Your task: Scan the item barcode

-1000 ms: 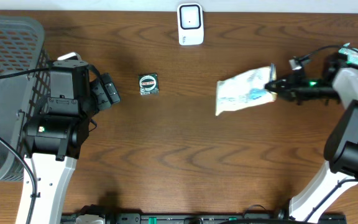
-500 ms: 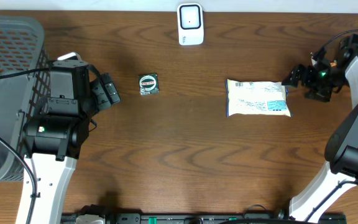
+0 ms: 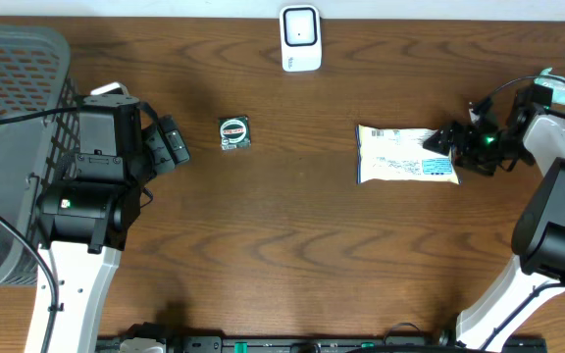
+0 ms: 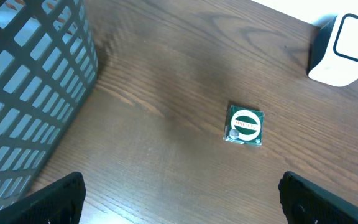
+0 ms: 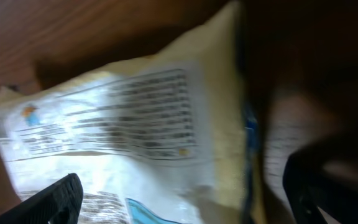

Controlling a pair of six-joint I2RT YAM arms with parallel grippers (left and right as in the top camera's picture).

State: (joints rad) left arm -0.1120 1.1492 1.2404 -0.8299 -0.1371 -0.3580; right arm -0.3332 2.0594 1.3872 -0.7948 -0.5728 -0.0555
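Note:
A white pouch (image 3: 405,155) with blue print lies flat on the table at the right. In the right wrist view the pouch (image 5: 123,130) shows lines of small text, and I cannot make out a barcode. My right gripper (image 3: 445,143) is open over the pouch's right edge, with its fingers (image 5: 50,201) spread wide above the pouch (image 5: 185,208). The white scanner (image 3: 300,37) stands at the back middle. A small green packet (image 3: 233,132) lies left of centre. My left gripper (image 3: 172,144) is open near the basket, with nothing between its fingers (image 4: 180,205).
A large grey mesh basket (image 3: 8,147) fills the left edge, its wall close to the left arm (image 4: 30,81). In the left wrist view the green packet (image 4: 245,125) lies ahead and the scanner (image 4: 344,50) stands at the top right.
My right gripper opened and let go of the pouch, which now lies flat on the table. The gripper drew back to the right, then returned to the pouch's right edge. The left arm has not moved.

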